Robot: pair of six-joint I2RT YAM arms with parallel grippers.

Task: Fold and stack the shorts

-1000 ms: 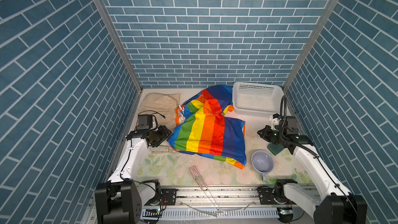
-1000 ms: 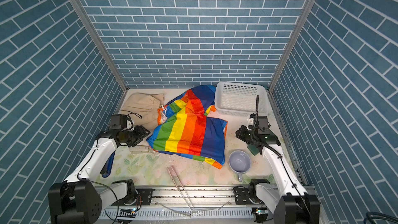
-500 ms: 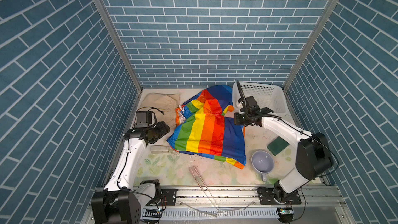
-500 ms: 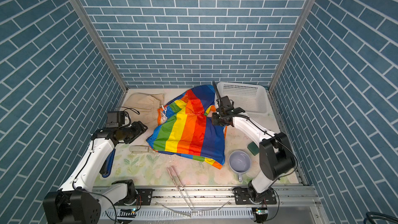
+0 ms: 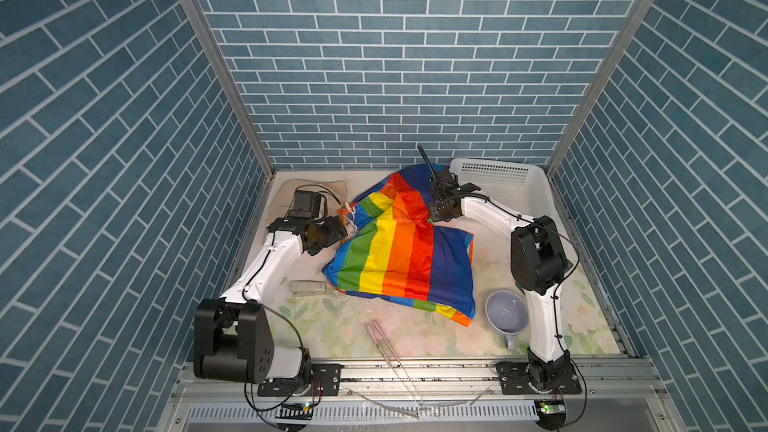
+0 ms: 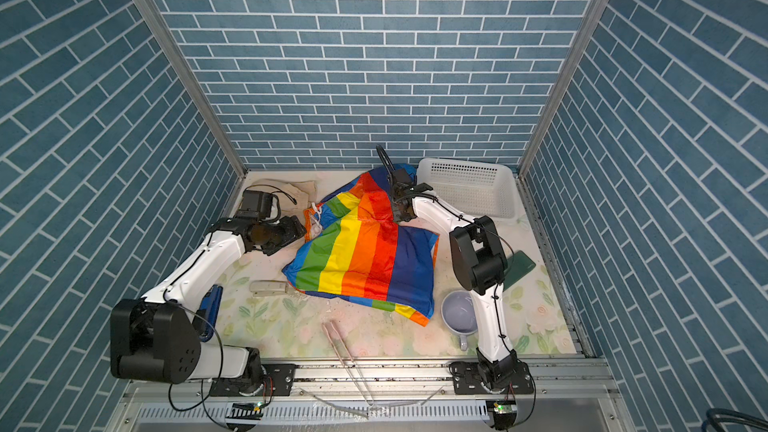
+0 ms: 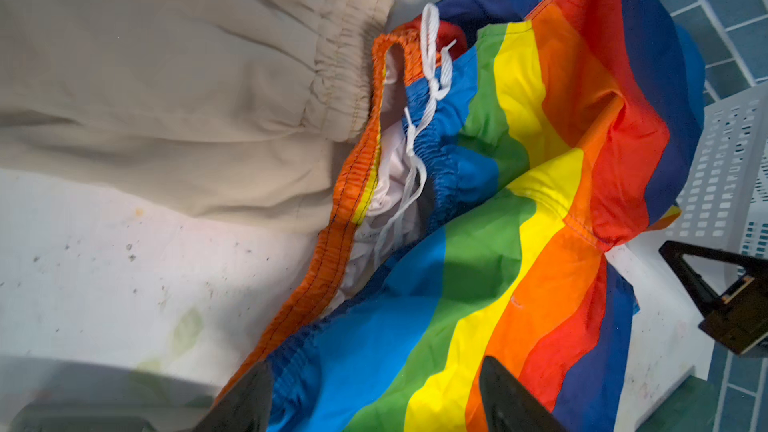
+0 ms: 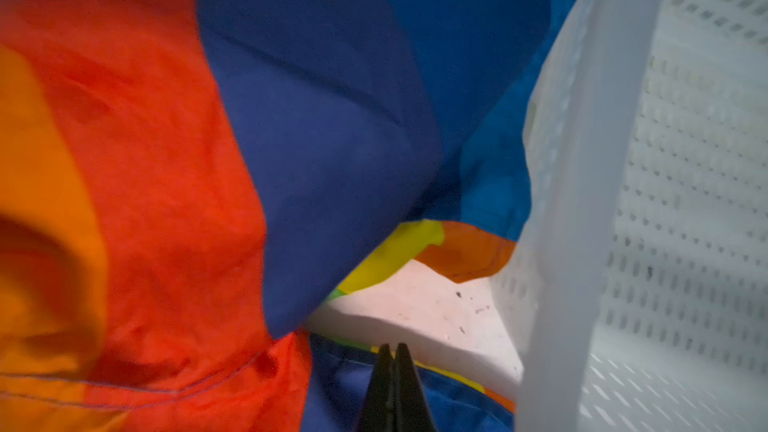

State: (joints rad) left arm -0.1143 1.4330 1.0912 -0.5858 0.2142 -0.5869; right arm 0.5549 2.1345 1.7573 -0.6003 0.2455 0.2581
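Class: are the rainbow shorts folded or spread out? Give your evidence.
Spread out, rumpled. The rainbow shorts lie loosely across the table, one part bunched up beside the basket, waistband gaping with the drawstring loose.

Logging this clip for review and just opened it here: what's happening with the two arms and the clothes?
The shiny rainbow-striped shorts lie crumpled and unfolded mid-table. The left claw hovers open at their waistband end. The right claw is shut, low at their far blue edge beside the white perforated plastic basket. The plain beige cloth shorts lie in the far left corner. Nothing is stacked yet.
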